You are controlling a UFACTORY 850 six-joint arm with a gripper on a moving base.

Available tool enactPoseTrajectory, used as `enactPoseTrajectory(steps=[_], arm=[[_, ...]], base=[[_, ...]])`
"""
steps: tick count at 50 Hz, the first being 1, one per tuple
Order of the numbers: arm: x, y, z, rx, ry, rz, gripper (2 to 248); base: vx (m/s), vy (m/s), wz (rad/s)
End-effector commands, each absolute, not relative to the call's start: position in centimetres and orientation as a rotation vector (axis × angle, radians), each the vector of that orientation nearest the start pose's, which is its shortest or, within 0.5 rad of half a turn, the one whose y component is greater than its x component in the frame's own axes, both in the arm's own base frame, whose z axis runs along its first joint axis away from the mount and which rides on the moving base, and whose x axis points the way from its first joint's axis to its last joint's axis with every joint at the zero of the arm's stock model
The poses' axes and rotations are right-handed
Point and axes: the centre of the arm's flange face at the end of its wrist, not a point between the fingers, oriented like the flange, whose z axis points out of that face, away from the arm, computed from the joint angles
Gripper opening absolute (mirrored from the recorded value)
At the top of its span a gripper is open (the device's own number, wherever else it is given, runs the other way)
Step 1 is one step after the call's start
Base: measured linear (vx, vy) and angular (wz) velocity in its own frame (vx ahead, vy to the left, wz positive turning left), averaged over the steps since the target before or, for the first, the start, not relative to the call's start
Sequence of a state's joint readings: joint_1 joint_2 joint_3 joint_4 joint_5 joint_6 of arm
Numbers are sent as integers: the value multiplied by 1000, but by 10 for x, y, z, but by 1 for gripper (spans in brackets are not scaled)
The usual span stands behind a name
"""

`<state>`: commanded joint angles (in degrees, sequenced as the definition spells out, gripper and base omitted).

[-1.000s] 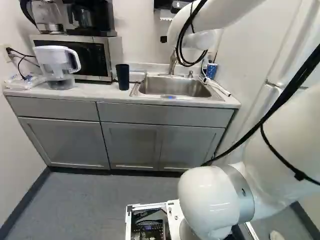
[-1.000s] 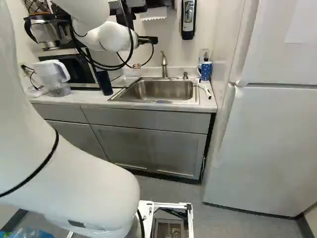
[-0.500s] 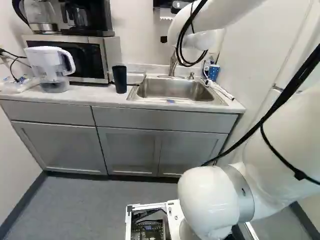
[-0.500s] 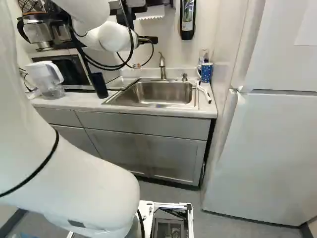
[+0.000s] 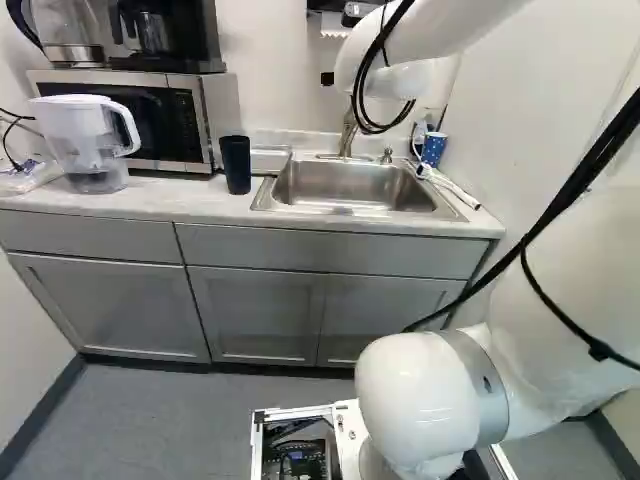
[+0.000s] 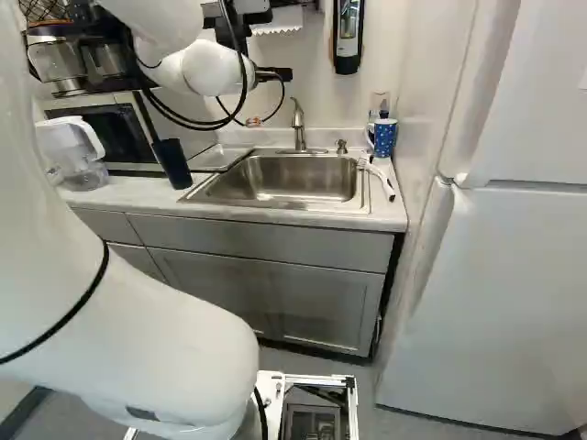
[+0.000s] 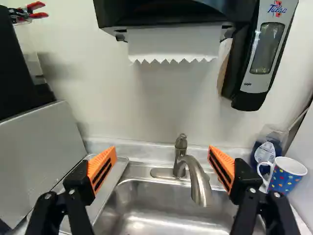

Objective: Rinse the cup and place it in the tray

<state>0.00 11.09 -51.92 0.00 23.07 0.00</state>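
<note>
While the fingers (image 7: 162,165) stand wide apart, the faucet (image 7: 195,180) shows between them, clear of both.

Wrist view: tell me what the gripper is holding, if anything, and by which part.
Nothing is held: the gripper is open, its two orange-padded fingers standing wide apart.
</note>
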Motion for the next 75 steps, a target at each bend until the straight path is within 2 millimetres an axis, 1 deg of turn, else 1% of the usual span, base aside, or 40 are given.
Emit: enactPoseTrajectory(steps=[28,49,62,75], arm=[[462,0,681,-2296,0,-2144,247],[463,0,681,-2296,0,-2144,247],[470,0,681,-2304,0,-2135,247],[480,0,678,-2344,0,-2092,247]], base=[[88,0,1],[6,-1,0],[0,0,0],[0,0,0]])
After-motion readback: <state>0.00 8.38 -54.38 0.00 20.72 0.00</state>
